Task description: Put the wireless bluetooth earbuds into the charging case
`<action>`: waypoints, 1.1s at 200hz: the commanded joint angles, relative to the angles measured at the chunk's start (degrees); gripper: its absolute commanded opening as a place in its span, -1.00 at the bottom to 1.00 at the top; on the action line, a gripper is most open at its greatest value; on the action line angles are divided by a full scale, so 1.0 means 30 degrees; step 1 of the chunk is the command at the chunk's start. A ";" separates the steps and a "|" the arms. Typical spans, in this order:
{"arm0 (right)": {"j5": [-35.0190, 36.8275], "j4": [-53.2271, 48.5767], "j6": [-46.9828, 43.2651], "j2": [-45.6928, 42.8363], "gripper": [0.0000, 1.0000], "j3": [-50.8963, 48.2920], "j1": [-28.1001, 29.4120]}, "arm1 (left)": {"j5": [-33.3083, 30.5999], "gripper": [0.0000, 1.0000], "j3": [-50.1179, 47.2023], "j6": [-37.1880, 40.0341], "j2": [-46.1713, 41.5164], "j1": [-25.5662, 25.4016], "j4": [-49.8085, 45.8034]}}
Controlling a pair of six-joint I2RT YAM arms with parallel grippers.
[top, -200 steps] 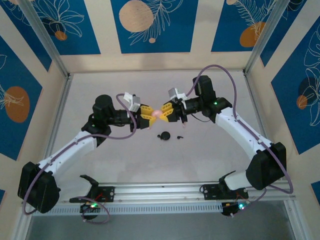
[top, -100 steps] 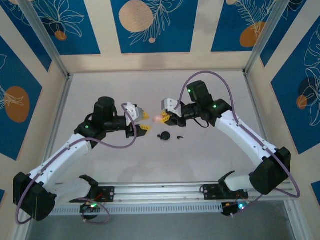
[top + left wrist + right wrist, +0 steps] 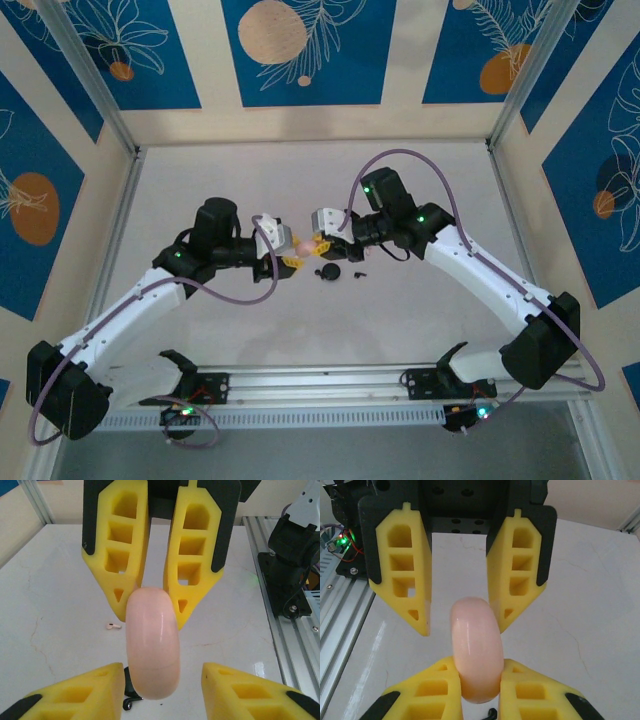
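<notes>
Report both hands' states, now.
Left hand: open, fingers either side of the pink case, not gripping it.
Right hand: closed on the pink case.

Pink charging case (image 3: 152, 650) upright on edge between two yellow grippers.
Pinched at its upper end by the right gripper (image 3: 151, 611), entering from the top of the frame. Flanked lower down by the spread fingers of the left gripper (image 3: 162, 677), with a clear gap on the right side. Beyond, on the white table (image 3: 60, 590), a pale pink earbud (image 3: 113, 626); beneath the case, a small black piece (image 3: 129, 701).
</notes>
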 commanded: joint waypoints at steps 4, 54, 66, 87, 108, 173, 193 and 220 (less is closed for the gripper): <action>-0.0873 0.0407 0.0207 -0.0018 -0.80 0.0304 0.0124 | 0.0482 -0.22 0.0131 -0.0320 0.0005 -0.0249 0.0690; -0.0980 0.0540 0.0346 0.0024 -0.80 0.0246 0.0134 | 0.0677 -0.35 0.0001 -0.0632 0.0005 -0.0258 0.1228; -0.1023 0.0604 0.0406 0.0044 -0.80 0.0244 0.0134 | 0.0678 -0.44 0.0000 -0.0613 0.0037 -0.0255 0.1211; -0.1142 0.0702 0.0518 -0.0014 -0.80 0.0203 0.0154 | 0.0712 -0.59 -0.0001 -0.0530 0.0012 -0.0257 0.1079; -0.1032 0.1008 0.0854 -0.0043 -0.50 0.0086 0.0139 | 0.0661 -0.66 0.0058 -0.0434 -0.0023 -0.0262 0.0904; -0.0964 0.1978 0.1547 -0.0026 -0.13 -0.0135 -0.0504 | 0.0765 -0.67 0.0112 -0.0532 -0.0097 -0.0314 0.0686; -0.0823 0.2280 0.1834 -0.0014 -0.14 -0.0076 -0.0863 | 0.0737 -0.68 0.0146 -0.0471 -0.0082 -0.0354 0.0597; -0.1055 0.2731 0.2295 -0.0117 -0.15 -0.0076 -0.1435 | 0.0679 -0.68 0.0065 -0.0444 -0.0083 -0.0383 0.0556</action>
